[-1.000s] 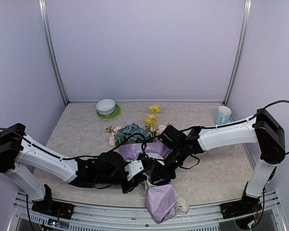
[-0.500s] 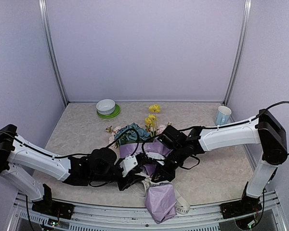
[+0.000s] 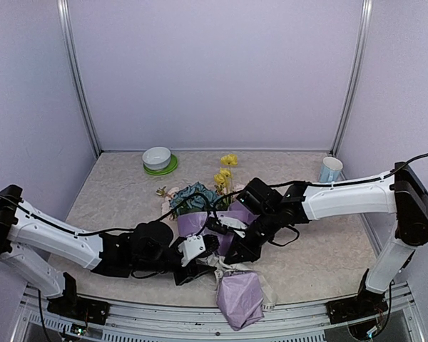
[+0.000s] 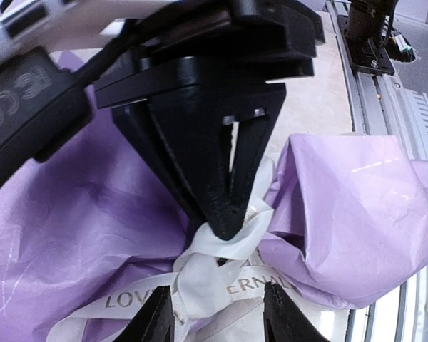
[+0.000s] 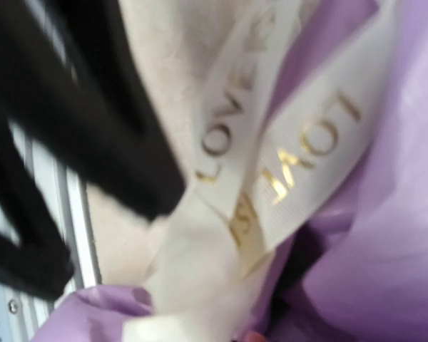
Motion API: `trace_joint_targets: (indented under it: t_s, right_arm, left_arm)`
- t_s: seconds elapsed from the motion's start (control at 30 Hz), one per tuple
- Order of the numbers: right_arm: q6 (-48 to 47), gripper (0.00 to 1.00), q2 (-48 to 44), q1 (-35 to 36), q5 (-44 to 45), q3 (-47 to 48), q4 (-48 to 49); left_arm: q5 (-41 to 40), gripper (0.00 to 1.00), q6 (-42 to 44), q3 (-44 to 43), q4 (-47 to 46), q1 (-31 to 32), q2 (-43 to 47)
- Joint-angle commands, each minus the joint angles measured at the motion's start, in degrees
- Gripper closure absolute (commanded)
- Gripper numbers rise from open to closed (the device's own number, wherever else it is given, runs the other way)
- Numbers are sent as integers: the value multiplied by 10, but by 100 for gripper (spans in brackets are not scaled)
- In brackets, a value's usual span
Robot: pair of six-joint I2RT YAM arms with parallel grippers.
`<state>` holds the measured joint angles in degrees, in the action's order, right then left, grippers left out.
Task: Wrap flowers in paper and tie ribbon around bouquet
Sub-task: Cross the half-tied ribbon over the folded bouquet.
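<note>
The bouquet lies mid-table with the flowers (image 3: 197, 197) at its far end and the lilac paper (image 3: 239, 296) bunched toward the front edge. A cream ribbon (image 4: 221, 285) with gold lettering is knotted around the paper's (image 4: 357, 206) narrow waist. My left gripper (image 4: 217, 317) is open, its fingertips on either side of the knot without touching it. My right gripper (image 4: 226, 217) comes down from above, its black fingers pinched together on a loop of ribbon at the knot. In the blurred right wrist view, ribbon (image 5: 299, 149) strands cross the paper (image 5: 406, 235). From above, both grippers (image 3: 205, 258) (image 3: 237, 255) meet at the waist.
A white bowl on a green plate (image 3: 158, 158) stands at the back left. A pale blue cup (image 3: 330, 169) stands at the back right. The metal front rail (image 3: 164, 313) runs just below the paper's end. Both forearms lie low across the middle.
My left gripper has opened and risen slightly. The right gripper has closed on the ribbon and shifted a little up and to the right.
</note>
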<state>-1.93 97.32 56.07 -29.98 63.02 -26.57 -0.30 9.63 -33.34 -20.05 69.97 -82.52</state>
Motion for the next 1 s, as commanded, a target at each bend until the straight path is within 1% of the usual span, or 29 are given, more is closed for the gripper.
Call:
trace_joint_targets:
  t_s: [0.0,0.07,0.2,0.33,0.43,0.53,0.67,0.83,0.9,0.97]
  right_arm:
    - [9,88,-15,-5,9,6,-3]
    - [9,89,-14,-5,13,6,-7]
    - [9,99,-18,-7,14,2,-11]
    - [13,100,-25,-8,12,1,-12]
    - [16,100,-31,-8,8,1,-8]
    - [20,100,-38,-9,4,1,-2]
    - [27,100,-39,-9,-1,0,7]
    - [29,89,-27,-9,0,-1,9]
    - [29,86,-29,-9,-1,-2,9]
    - [31,82,-32,-8,-1,-4,10]
  left_arm:
    - [-31,57,32,-35,19,28,-30]
    - [-33,58,36,-46,32,34,-43]
    - [-26,59,41,-48,28,36,-51]
    - [-54,59,50,-54,26,40,-54]
    - [-64,57,46,-53,17,33,-56]
    - [-35,55,24,-50,10,14,-52]
    - [12,53,-1,-53,-2,8,-54]
    - [37,56,-20,-66,-7,4,-83]
    - [42,60,-19,-72,-2,3,-96]
    - [45,68,-17,-75,3,3,-102]
